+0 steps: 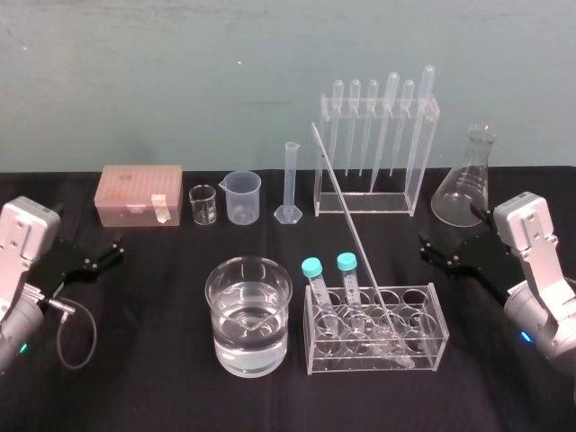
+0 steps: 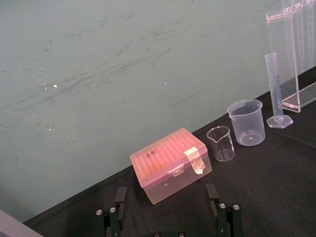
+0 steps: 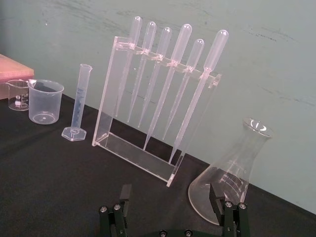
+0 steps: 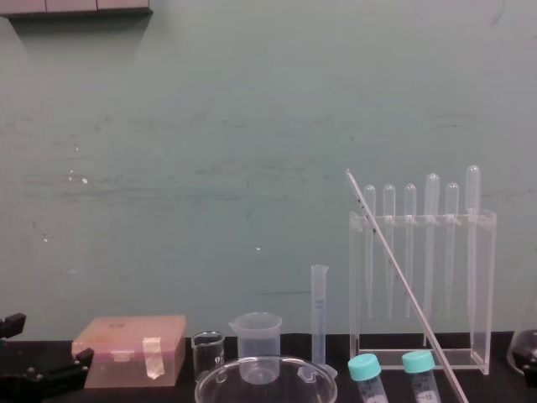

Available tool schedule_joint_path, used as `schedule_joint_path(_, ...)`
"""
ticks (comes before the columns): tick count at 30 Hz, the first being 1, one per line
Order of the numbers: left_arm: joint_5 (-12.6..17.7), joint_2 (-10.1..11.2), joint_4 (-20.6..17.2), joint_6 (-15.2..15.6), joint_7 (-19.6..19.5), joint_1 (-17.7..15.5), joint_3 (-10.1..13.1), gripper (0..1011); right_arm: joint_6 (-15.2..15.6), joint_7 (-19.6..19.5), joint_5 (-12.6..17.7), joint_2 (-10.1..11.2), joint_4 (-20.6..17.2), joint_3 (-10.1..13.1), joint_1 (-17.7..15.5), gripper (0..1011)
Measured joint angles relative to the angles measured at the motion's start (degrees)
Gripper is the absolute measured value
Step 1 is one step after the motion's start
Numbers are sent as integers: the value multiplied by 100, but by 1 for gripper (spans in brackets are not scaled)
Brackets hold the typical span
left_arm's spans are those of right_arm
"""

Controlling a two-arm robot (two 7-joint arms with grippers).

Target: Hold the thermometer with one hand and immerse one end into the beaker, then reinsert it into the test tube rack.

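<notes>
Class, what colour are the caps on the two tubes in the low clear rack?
The caps are teal; the head view shows them best.

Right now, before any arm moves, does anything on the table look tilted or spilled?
The thermometer leans steeply in the test tube rack, its top slanting back toward the pipette stand. Nothing looks spilled, and the beaker stands upright. The left gripper and right gripper sit open at the sides.

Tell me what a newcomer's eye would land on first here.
The thermometer, a long glass rod leaning out of the low test tube rack at front centre. Then the wide beaker of water left of that rack, and the pipettes hanging in the tall stand behind. The left end effector and right end effector sit open at the sides.
</notes>
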Motion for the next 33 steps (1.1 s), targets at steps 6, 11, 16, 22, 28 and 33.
schedule_joint_path(6, 0, 0, 0, 0, 0, 0, 0, 1008, 0, 0, 0, 0, 0, 0, 0, 1002)
schedule_joint_path(11, 0, 0, 0, 0, 0, 0, 0, 1008, 0, 0, 0, 0, 0, 0, 0, 1002)
schedule_joint_path(16, 0, 0, 0, 0, 0, 0, 0, 1008, 0, 0, 0, 0, 0, 0, 0, 1002)
schedule_joint_path(22, 0, 0, 0, 0, 0, 0, 0, 1008, 0, 0, 0, 0, 0, 0, 0, 1002)
schedule_joint_path(28, 0, 0, 0, 0, 0, 0, 0, 1008, 0, 0, 0, 0, 0, 0, 0, 1002)
schedule_joint_path(33, 0, 0, 0, 0, 0, 0, 0, 1008, 0, 0, 0, 0, 0, 0, 0, 1002)
